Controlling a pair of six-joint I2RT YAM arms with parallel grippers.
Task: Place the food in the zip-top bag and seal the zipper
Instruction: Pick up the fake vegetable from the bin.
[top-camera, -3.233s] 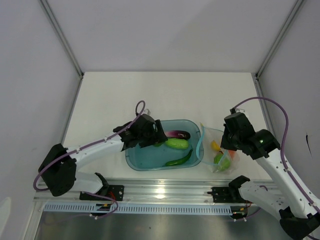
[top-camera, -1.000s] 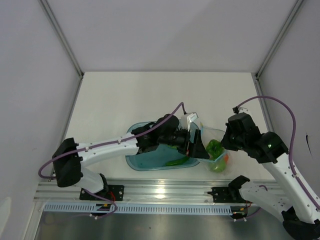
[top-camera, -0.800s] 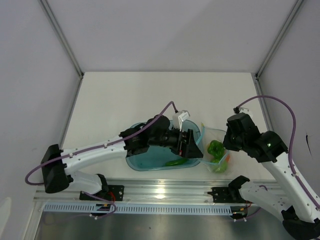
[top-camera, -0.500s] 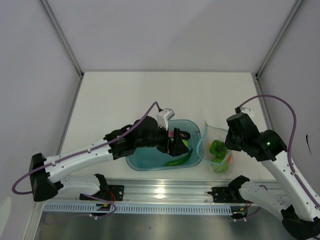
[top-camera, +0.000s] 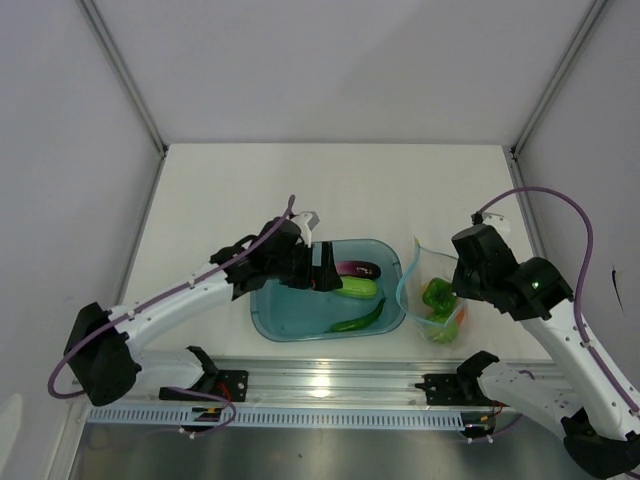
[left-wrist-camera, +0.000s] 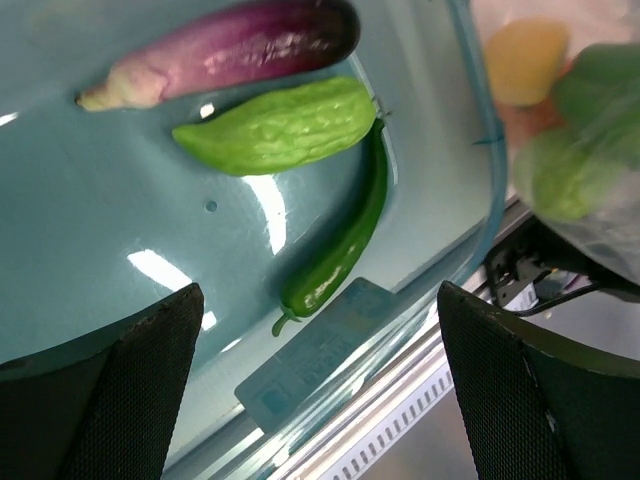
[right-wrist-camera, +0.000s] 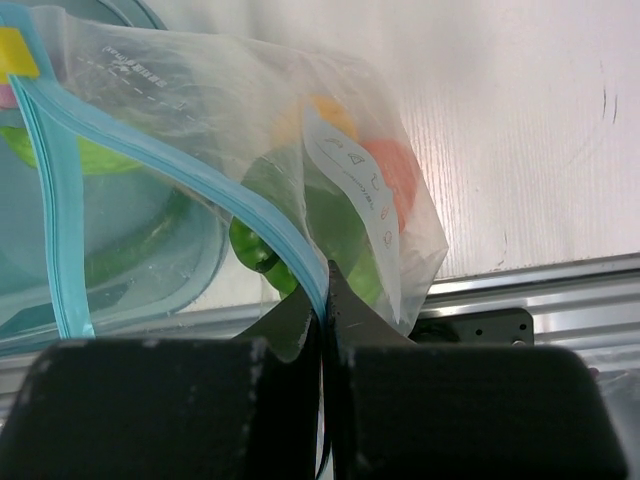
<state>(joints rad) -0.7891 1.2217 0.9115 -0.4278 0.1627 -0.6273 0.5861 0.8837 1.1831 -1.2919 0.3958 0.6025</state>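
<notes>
Blue tub (top-camera: 300, 325) at the near edge of the table (top-camera: 300, 190); just right of it, zip-top bag (right-wrist-camera: 200, 110), its zipper (right-wrist-camera: 60, 220) pinched in the tightly closed right gripper (right-wrist-camera: 322, 292). Inside the bag, green bell pepper (top-camera: 436, 295). Inside the tub, below the left gripper (top-camera: 322, 270) with fingers spread wide: eggplant (left-wrist-camera: 220, 50), cucumber (left-wrist-camera: 275, 125), chili (left-wrist-camera: 340, 245).

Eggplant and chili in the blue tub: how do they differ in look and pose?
The eggplant is purple and thick, the chili dark green and slim. In the left wrist view the eggplant lies nearly level, the chili steeply slanted. Both lie in the blue tub, on either side of the cucumber.
</notes>
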